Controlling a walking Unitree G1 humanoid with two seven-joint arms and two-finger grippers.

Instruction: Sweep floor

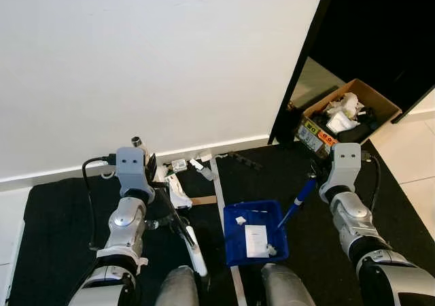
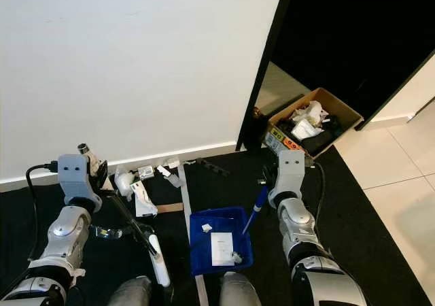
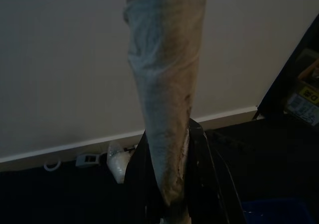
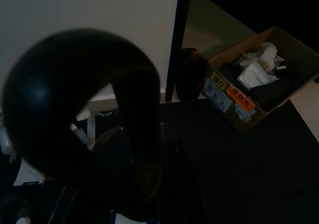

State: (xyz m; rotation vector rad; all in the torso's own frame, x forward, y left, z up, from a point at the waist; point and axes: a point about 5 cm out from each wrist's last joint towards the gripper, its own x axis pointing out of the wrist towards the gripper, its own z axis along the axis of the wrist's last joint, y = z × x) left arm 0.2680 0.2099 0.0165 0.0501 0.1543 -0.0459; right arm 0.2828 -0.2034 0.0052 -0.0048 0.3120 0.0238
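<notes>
Clearly the step in hand is brushing the scraps by the wall into the blue dustpan [image 1: 255, 241], which sits on the dark mat [image 1: 61, 211] just ahead of the robot's feet with a few bits of paper already in it. The left gripper [image 1: 158, 198] is clamped on the brush [image 1: 183, 232], its taped handle running up between the fingers. The right gripper [image 1: 318, 172] holds the dustpan's blue handle [image 1: 293, 209] by its top end, fingers closed around it. Litter [image 1: 178, 183] lies along the skirting board, near the pan's left side. To do this well, I judge the pan's lip should stay flat on the mat, with short, low strokes towards it.
</notes>
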